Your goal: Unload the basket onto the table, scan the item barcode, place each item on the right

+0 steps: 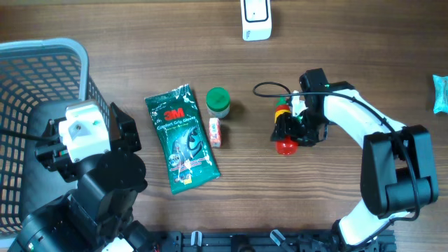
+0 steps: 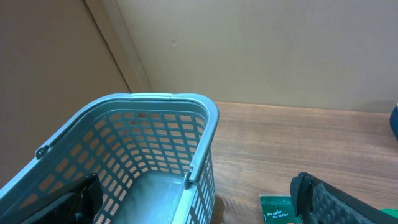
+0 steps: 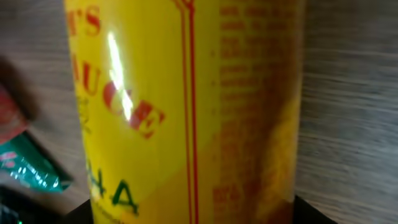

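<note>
Overhead, right gripper (image 1: pixel 290 124): I see it clamped across a sauce bottle (image 1: pixel 285 146), green cap toward the far side.
Overhead, bottle's place: right of centre on the wooden table (image 1: pixel 350 42), well apart from the white scanner (image 1: pixel 256 19) at the far edge.
Overhead, left gripper (image 1: pixel 82 134): near left, just over the right rim of the blue basket (image 1: pixel 42 52), nothing in it.
Overhead, other goods: a green 3M glove pack (image 1: pixel 180 136) lies mid-table; a green-lidded jar (image 1: pixel 218 102) and a small red-and-white box (image 1: pixel 215 131) sit just right of it (the teal item (image 1: pixel 440 93) at the far right edge I cannot identify).
Left wrist, jaws: spread wide, one dark finger at each lower corner, the basket's mesh wall between them and a corner of the green pack at the lower right.
Right wrist, grip: the bottle's yellow label with red lettering fills my view; no barcode shows on this face, and the print is too blurred to read fully.
</note>
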